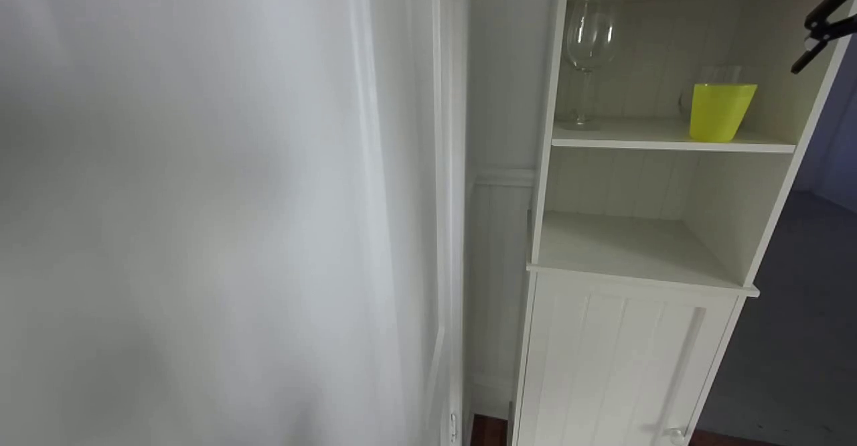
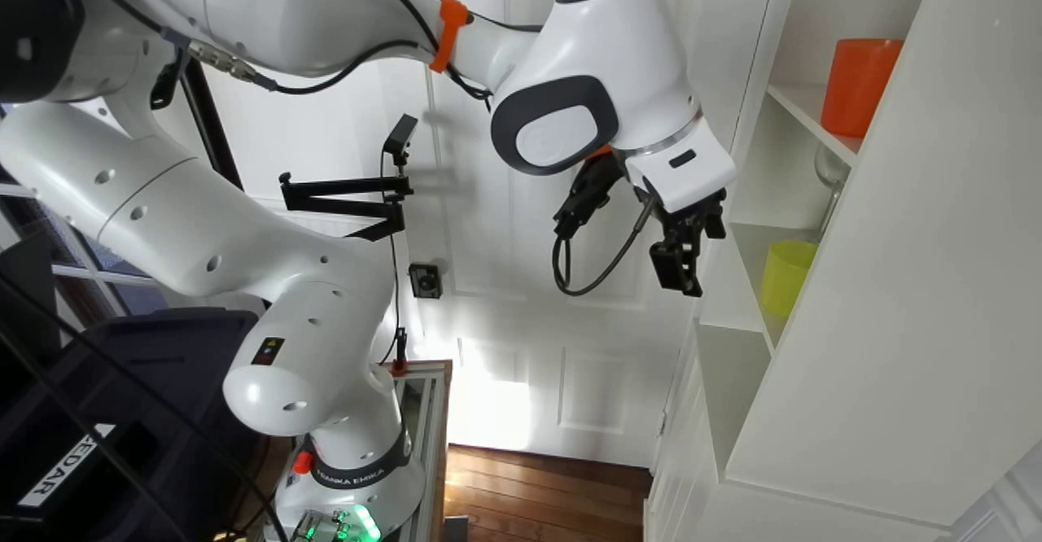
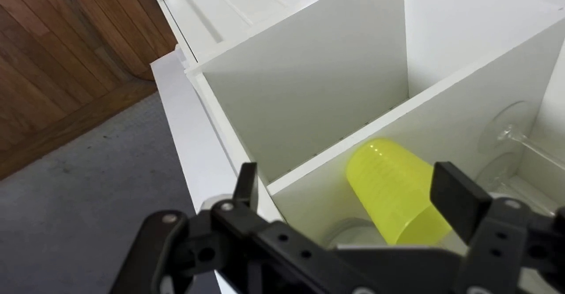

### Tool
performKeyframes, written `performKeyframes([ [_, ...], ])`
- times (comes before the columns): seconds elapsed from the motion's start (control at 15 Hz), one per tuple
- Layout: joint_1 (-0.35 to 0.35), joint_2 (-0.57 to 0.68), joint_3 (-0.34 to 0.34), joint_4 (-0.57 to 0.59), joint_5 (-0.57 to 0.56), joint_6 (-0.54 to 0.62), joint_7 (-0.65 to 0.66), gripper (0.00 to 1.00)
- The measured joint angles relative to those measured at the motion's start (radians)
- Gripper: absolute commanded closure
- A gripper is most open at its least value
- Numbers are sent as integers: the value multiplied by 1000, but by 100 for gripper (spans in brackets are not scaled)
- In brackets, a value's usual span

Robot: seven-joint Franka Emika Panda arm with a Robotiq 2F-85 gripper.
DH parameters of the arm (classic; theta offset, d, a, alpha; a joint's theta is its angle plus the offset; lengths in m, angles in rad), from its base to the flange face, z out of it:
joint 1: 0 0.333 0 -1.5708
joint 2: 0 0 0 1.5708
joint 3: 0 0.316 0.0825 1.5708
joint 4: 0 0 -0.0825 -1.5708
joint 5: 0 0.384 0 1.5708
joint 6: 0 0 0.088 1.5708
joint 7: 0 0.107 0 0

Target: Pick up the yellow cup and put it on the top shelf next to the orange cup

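take the middle shelf (image 1: 636, 131) as landmark: find the yellow cup (image 1: 720, 114) upright on it, near its front edge, presumably for easy reach. note the orange cup (image 2: 860, 88) on the top shelf (image 2: 806, 104), above that landmark, likely marking the goal. see the pincer (image 3: 348, 186) in front of the middle shelf, spread wide and gripping nothing, probably to straddle the cup.
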Motion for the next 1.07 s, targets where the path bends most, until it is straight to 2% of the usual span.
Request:
performKeyframes([
  [0.27, 3, 29, 0, 12, 13, 10, 72, 0],
  [0.67, 17, 64, -12, 16, 24, 16, 81, 0],
  [1.07, 67, 122, -35, 16, 104, 140, 91, 0],
])
